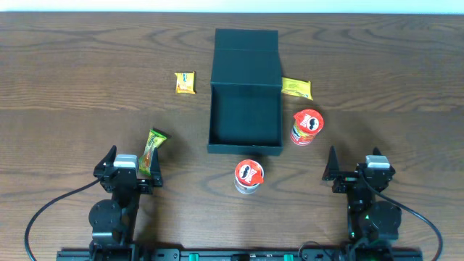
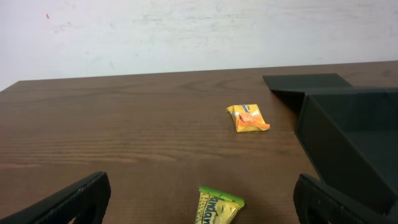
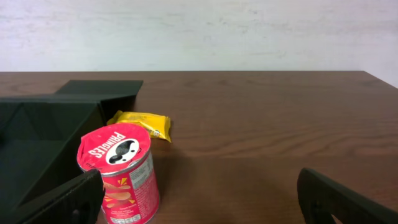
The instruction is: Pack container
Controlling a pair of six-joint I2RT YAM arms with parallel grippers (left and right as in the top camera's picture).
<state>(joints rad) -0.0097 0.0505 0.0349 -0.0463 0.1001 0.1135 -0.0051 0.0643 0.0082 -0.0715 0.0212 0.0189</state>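
The dark container (image 1: 245, 148) sits open at the table's middle, its flap lid (image 1: 246, 58) laid back; its inside looks empty. It also shows in the left wrist view (image 2: 348, 124) and the right wrist view (image 3: 43, 137). A red snack can (image 1: 307, 127) stands right of it, also in the right wrist view (image 3: 121, 174). A second red can (image 1: 249, 176) stands in front. A green-yellow packet (image 1: 151, 150) lies just ahead of my open left gripper (image 1: 134, 161), seen between its fingers (image 2: 219, 206). My right gripper (image 1: 355, 165) is open and empty.
An orange-yellow packet (image 1: 185, 83) lies left of the container, also in the left wrist view (image 2: 247, 118). A yellow packet (image 1: 296, 88) lies by the container's right rear, also in the right wrist view (image 3: 142, 123). Cables run behind both arms.
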